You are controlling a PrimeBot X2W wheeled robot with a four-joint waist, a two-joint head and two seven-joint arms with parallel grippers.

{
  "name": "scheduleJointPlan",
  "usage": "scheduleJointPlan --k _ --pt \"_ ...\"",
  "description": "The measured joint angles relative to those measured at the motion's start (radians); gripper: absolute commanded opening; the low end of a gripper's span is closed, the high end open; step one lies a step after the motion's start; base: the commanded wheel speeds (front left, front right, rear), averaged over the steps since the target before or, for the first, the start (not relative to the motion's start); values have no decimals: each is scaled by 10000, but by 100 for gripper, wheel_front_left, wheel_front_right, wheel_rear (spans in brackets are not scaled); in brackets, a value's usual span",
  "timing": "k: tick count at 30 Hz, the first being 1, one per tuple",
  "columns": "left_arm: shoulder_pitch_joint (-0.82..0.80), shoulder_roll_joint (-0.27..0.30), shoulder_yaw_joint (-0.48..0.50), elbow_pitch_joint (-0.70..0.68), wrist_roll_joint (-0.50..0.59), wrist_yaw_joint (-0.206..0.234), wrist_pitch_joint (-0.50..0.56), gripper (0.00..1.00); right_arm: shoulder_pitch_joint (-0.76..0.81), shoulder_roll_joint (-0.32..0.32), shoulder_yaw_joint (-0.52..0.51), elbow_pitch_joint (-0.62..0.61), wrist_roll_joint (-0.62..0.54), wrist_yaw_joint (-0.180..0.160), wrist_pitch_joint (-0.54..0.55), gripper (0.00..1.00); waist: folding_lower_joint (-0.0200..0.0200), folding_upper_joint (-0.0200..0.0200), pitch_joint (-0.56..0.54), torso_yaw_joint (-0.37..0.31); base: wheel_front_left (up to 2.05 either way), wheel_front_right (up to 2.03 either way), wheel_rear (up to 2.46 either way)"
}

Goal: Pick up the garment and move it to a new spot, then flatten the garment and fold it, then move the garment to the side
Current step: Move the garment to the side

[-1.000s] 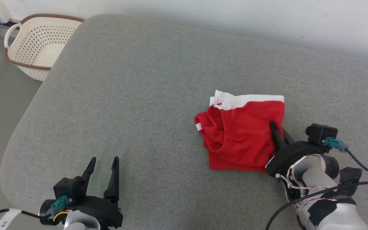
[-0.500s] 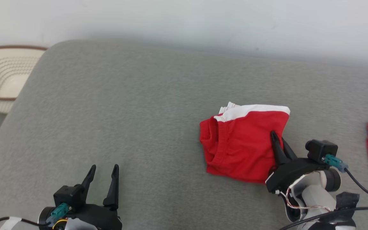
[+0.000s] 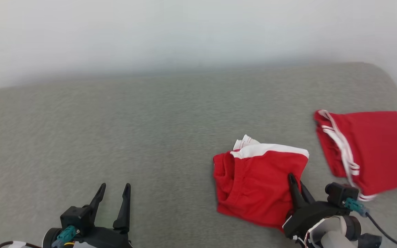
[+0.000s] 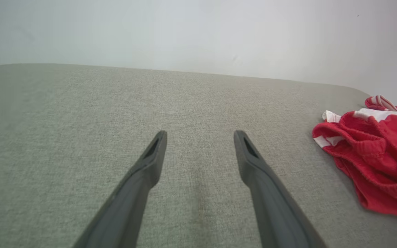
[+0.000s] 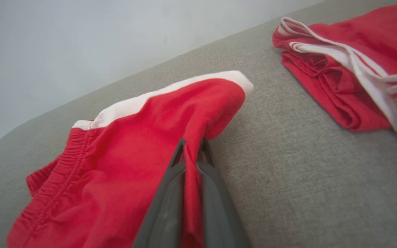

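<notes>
The garment [image 3: 253, 179] is a pair of red shorts with a white band, folded and lying on the grey cushion [image 3: 143, 137] right of centre. My right gripper [image 3: 295, 181] is shut on its near right edge. In the right wrist view the two fingers [image 5: 191, 146] pinch a ridge of the garment's red cloth [image 5: 115, 148] and lift it slightly. My left gripper [image 3: 114, 189] stands open at the lower left, well clear of the cloth. In the left wrist view the left gripper [image 4: 200, 136] has nothing between its fingers, and the garment [image 4: 381, 155] lies off to the right.
A second folded red garment with white stripes [image 3: 367, 148] lies further right near the cushion's right end, a short gap from the held one; it also appears in the right wrist view [image 5: 339, 69]. A pale wall [image 3: 184, 34] runs behind the cushion.
The head camera has swung right: the cream basket has left the picture and the second red garment has come in. My right gripper keeps its hold; the left stays open.
</notes>
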Motion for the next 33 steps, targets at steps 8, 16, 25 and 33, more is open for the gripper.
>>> scheduleJointPlan --k 8,16,25,33 --pt "0 -4 -153 -213 8 31 0 100 361 96 -102 -79 59 0 0 0 0 0 -150 -1391 0 0 0" --pt "-59 -8 -585 -477 -33 59 0 100 514 79 -640 -274 100 0 0 0 0 0 13 -2160 0 0 0" --pt "-232 -6 -1011 -533 -109 88 0 100 -465 -564 -123 -433 -566 0 0 0 0 0 431 -1826 0 0 0" --pt "-282 -6 -1047 -646 -182 176 0 100 -1955 -1850 307 -71 -763 0 10 0 0 0 599 -1310 0 0 0"
